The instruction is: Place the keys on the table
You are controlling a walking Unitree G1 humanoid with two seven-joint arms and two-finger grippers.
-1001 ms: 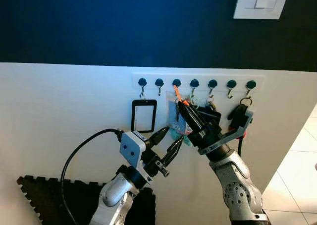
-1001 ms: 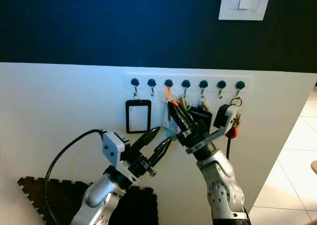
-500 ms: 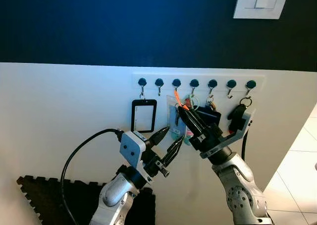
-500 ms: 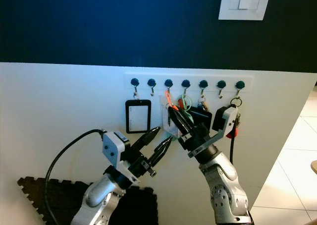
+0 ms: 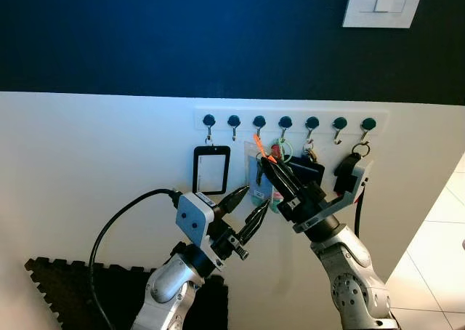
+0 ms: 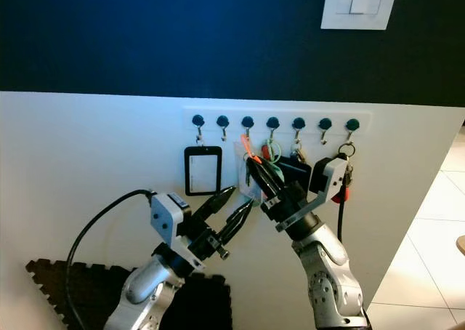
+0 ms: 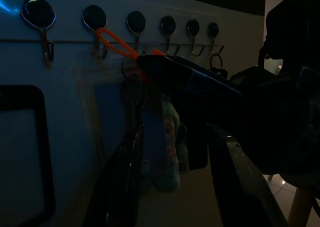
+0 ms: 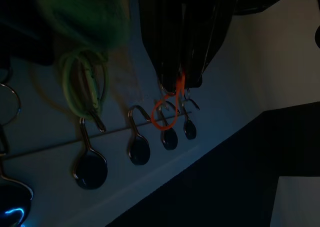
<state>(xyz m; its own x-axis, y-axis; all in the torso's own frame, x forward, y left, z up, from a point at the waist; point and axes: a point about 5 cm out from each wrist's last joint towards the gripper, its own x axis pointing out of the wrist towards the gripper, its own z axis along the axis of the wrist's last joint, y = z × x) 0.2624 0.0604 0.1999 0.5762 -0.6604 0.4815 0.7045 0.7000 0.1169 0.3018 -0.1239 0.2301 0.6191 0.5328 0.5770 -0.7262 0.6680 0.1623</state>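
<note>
A: What has changed since a second ago?

B: Little. The right gripper [image 5: 266, 163] has barely moved. The left gripper [image 5: 251, 201] has not moved.

A: Where are the keys?

B: The keys [image 5: 261, 171] hang from the right gripper, just off the third hook from the left, at about one o'clock from the left gripper and just right of the empty black badge holder [image 5: 211, 169]. An orange loop [image 8: 165, 114] carries the bunch, with a clear card sleeve and a pale green charm below it.

A: And the fingers?

B: The right gripper's fingers are pressed together on the orange loop, pinching it just under the hook; the right wrist view shows the loop emerging from between the tips. That view is dark, but the loop has cleared the hook. The left gripper's fingers are spread and hold nothing.

A: How will the bunch handle?

B: I judge it light and floppy. The loop looks soft and thin, so it could slide between smooth fingers, and the dangling keys will swing. The loop near the hook seems the right hold.
</note>
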